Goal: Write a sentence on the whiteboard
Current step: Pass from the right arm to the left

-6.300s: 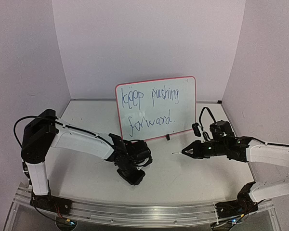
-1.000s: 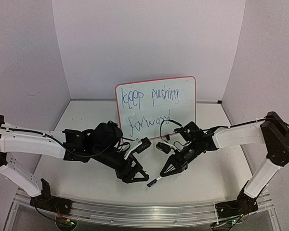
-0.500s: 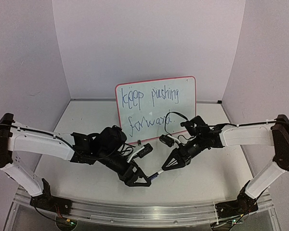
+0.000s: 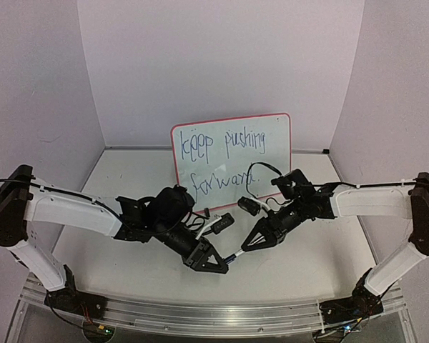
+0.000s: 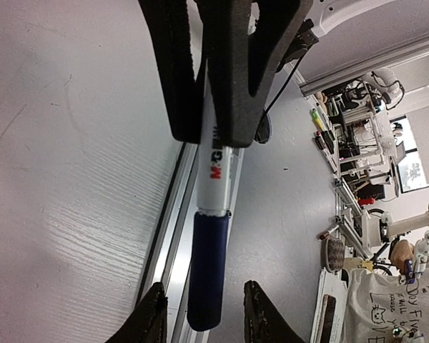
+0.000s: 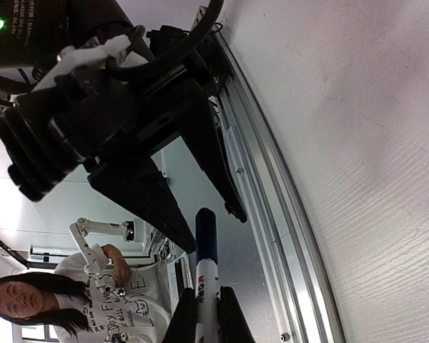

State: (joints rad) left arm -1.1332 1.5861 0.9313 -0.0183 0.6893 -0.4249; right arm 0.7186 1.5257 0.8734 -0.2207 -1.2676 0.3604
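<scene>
Board: The board [image 4: 275,161] stands upright on its clips at the back of the table [image 4: 307,275]. The sentence [image 4: 225,180] runs across it in two blue lines: "keep pushing forward."
Marker: In front of the board, low over the table, the marker [image 5: 213,153] is held between the two arms. Its blue cap [image 5: 209,264] points at the left one.
Right claw: The right gripper [image 4: 252,245] is clamped tight on the white barrel.
Left claw: The left gripper [image 5: 206,321] stands part open, with a finger on either side of the cap and a gap showing on both sides. It has hold of nothing.
Stage: The writing looks finished, so what is left is the pen. Whether the cap is pushed fully home I can't tell from here.
Risk, cap: If the left fingers close off-centre, one pad lands first. That could lever the marker askew in the right grip or flick a loose cap onto the table.
Risk, pull: If the two arms then draw apart out of line, the barrel could slip from the right fingers.
Risk, board: The right arm and its cable pass close to the board's lower edge. A careless swing could knock a clip, tip the board or smear the lettering.
</scene>
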